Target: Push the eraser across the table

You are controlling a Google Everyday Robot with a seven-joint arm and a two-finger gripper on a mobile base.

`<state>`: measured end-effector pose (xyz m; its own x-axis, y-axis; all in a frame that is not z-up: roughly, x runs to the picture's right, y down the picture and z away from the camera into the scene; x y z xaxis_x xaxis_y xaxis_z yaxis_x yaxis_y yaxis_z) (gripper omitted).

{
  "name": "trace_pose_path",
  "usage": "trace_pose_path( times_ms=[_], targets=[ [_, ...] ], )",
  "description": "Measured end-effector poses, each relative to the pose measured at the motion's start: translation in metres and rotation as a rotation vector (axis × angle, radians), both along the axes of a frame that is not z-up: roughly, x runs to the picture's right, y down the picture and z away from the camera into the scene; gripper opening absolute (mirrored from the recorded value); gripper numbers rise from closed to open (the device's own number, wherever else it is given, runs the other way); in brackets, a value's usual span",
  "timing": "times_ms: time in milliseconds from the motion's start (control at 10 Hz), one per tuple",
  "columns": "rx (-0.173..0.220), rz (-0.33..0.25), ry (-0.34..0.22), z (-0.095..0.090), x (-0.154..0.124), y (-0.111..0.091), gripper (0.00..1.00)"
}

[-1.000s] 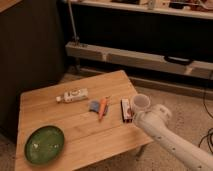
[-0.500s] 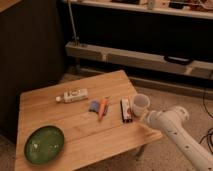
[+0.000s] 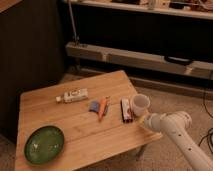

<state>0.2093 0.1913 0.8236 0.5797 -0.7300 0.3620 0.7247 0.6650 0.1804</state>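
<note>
The eraser (image 3: 126, 110) is a small dark bar with white and reddish marks. It lies flat on the right part of the light wooden table (image 3: 75, 130), with its long side running front to back. My gripper (image 3: 146, 120) is at the tip of the white arm, at the table's right edge. It sits just right of the eraser's near end and just below the white cup (image 3: 139, 103). Whether it touches the eraser does not show.
Left of the eraser lie a thin orange stick (image 3: 102, 107) and a small blue piece (image 3: 94, 105). A white bottle (image 3: 73, 95) lies on its side further back. A green plate (image 3: 44, 144) sits at the front left. Shelving and cables stand behind and to the right.
My arm has drawn back to the right, uncovering the table's front right corner. The eraser, the cup and the other things have not moved.
</note>
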Motion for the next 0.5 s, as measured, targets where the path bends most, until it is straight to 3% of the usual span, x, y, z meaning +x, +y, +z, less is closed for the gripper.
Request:
trace_pose_path(
  times_ms=[200, 500],
  targets=[
    [0.029, -0.011, -0.031, -0.004, -0.015, -0.005, 0.00],
    [0.053, -0.037, -0.032, -0.008, -0.024, -0.011, 0.00]
  ],
)
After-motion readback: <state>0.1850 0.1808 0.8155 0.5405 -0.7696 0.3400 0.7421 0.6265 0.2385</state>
